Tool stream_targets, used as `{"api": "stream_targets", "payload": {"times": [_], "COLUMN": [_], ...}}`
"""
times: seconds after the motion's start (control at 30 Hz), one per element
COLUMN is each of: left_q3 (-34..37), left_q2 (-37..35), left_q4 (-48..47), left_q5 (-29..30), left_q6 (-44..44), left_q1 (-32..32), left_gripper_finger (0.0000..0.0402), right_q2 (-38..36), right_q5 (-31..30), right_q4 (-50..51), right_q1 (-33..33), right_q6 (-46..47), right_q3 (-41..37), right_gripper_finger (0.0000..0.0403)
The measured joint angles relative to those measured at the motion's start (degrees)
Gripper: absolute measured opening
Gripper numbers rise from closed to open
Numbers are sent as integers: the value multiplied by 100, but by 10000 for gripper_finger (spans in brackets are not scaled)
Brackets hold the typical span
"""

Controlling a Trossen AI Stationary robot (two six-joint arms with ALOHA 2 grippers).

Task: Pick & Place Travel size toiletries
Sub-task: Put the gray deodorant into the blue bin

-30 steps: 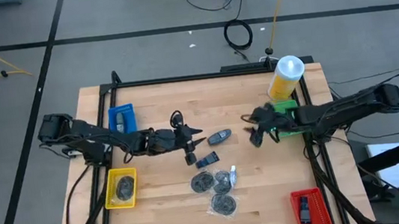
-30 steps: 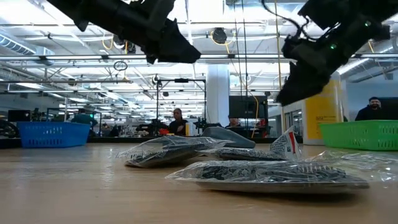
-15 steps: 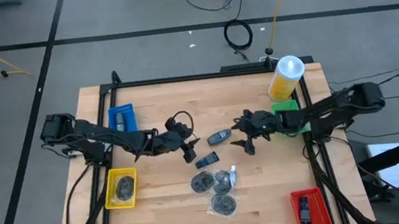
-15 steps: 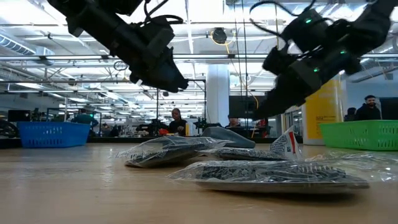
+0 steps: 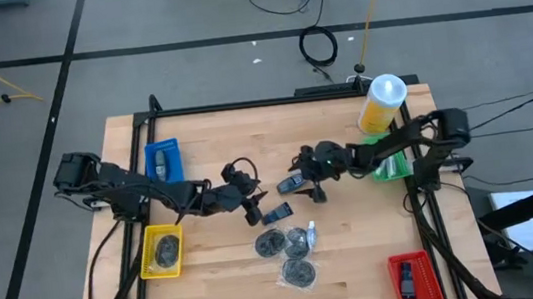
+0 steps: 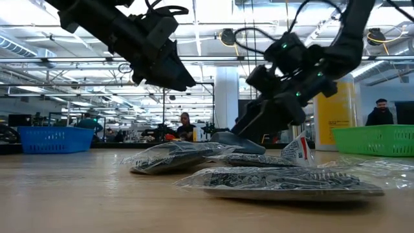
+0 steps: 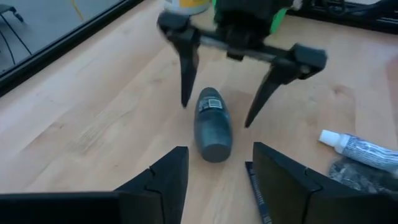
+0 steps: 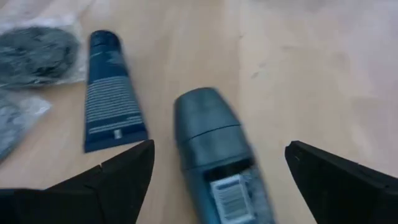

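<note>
The pale wood counter (image 5: 205,136) carries a blue bin (image 5: 162,159), a yellow bin (image 5: 161,252), a green bin (image 5: 388,159) and a red bin (image 5: 413,279) near its edges. Mid-counter lie a grey-blue bottle (image 5: 293,183), a dark blue tube (image 5: 275,214), a white tube (image 5: 310,232) and three bagged dark bundles (image 5: 289,255).

Grey-blue bottle (image 8: 214,155), navy tube (image 8: 112,93)

Both arms reached inward over the counter's middle. The right hand (image 5: 302,181), fingers spread wide, tilted down toward nine o'clock from its base. The left hand (image 5: 251,200), fingers also apart, pointed toward three o'clock, just beside the right, raised off the surface.
</note>
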State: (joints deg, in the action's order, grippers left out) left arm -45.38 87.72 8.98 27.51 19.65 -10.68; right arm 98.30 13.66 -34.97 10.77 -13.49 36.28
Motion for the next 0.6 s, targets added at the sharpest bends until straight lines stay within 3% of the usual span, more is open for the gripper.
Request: {"api": "stream_targets", "payload": {"times": [0.2,0.37,0.5,0.6], "left_q3": [-1,-1,-1,-1], "left_q2": [2,4,4,4], "left_q4": [69,104,104,-17], "left_q5": [0,-33,-39,13], "left_q6": [-3,-1,-56,-132], "left_q1": [-33,-57,-76,-84], "left_gripper_finger": [168,170,170,170], "right_q2": [415,450,408,326], "right_q5": [154,121,-420,-756], "right_q4": [1,191,381,476], "right_q1": [75,3,-126,-221], "right_q6": [-226,113,270,377], "right_q3": [128,126,130,128], "right_gripper_finger": [314,253,200,198]}}
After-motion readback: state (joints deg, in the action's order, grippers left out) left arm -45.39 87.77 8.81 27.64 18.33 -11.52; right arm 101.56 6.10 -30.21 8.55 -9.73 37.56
